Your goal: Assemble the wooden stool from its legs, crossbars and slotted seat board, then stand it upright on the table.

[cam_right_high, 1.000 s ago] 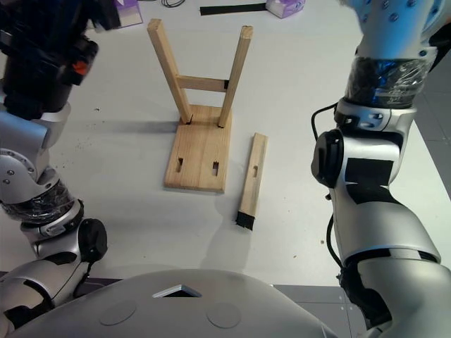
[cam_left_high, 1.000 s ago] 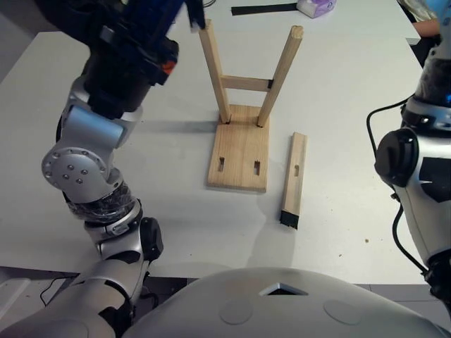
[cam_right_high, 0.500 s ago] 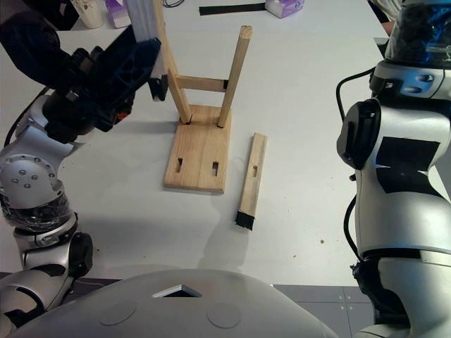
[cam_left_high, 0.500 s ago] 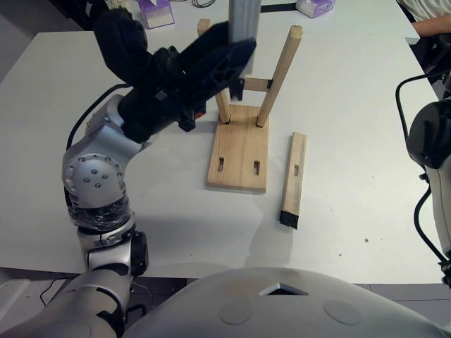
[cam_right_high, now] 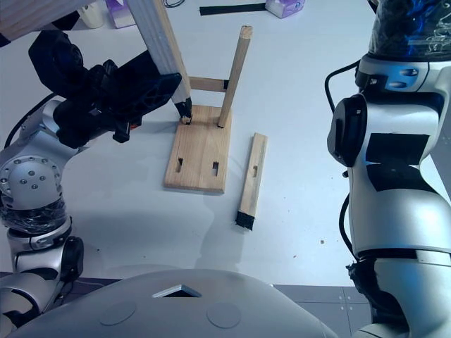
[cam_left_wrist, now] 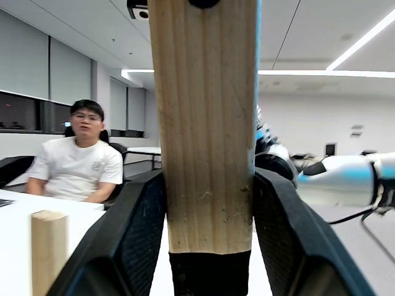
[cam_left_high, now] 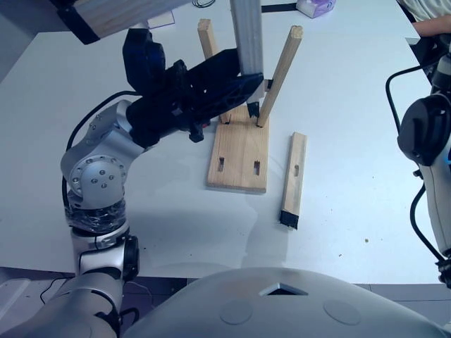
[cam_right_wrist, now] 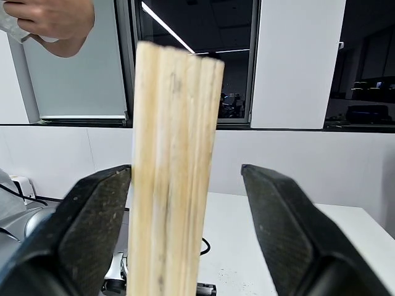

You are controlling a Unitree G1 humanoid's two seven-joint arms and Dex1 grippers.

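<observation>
Left claw (cam_left_high: 246, 76): clamped on a wooden leg (cam_left_high: 245, 32); in the left wrist view both black fingers (cam_left_wrist: 139, 228) press flat against its sides.

Held leg: steeply upright with its dark-tipped end lowest. That end hangs by the far end of the seat board (cam_left_high: 239, 144), close beside the standing legs (cam_left_high: 282, 70). The tip is well above the board.

Right claw (cam_right_wrist: 185, 169): jaws apart. A wooden bar (cam_right_wrist: 176, 123) stands between them, against one finger with a gap at the other, so it looks loosely cradled rather than gripped.

Seat board: lies flat on the white table (cam_left_high: 352, 105). Two legs are planted in its far-end slots, joined by a crossbar (cam_right_high: 204, 84). The two near-end slots (cam_left_high: 220, 163) are vacant.

Loose leg (cam_left_high: 294, 176): flat on the table just beside the board's right edge and parallel to it, dark end toward the robot.

Step in hand: probably the second leg pair. The first pair is seated, and the left arm carries a leg toward the board.

Progress: about halfway by this reading. Two slots are unfilled, and the stool is not yet turned onto its feet.

Next move: the held leg sits at the occupied end, so it likely needs to come toward the robot, over a vacant slot. It should then be squared upright and pressed straight down, with the standing pair left undisturbed.
</observation>
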